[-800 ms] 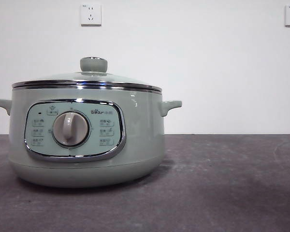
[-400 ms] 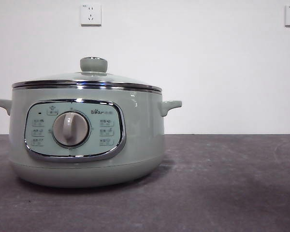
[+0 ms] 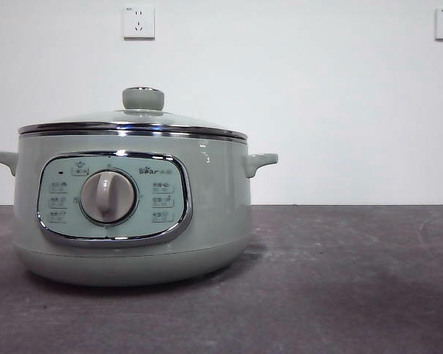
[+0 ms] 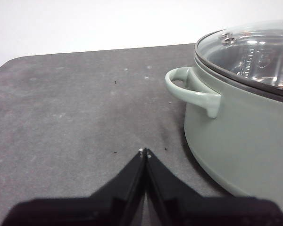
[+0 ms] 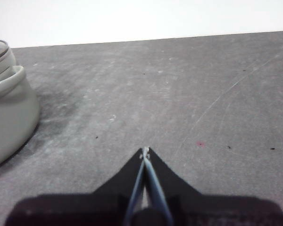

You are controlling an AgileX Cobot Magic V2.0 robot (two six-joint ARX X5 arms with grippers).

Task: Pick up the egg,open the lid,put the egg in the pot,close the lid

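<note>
On the dark grey table (image 3: 340,280) we have the pot (image 3: 133,221) standing large to one side, its grey dial (image 3: 108,197) facing the front camera, and the lid (image 3: 133,127) seated flat on its chrome rim with the pale green knob (image 3: 142,98) upright on top. Our left gripper (image 4: 145,151) hangs low over bare tabletop just beside the pot's side handle (image 4: 191,92), jaws pressed together with nothing between them; our right gripper (image 5: 145,150) is likewise closed and empty, over open table with the pot's other side at the edge of its view. We cannot find the egg in any view; a small reddish patch behind the glass at the edge of the left wrist view is too small to name. So we judge the task has either not begun or is already finished, and we cannot tell which. If picking is the step in hand, we would first locate the egg, part the jaws wide before descending, come straight down over it, and close gently on its widest part, since a smooth round shell will roll or squirt out under a skewed grip.
</note>
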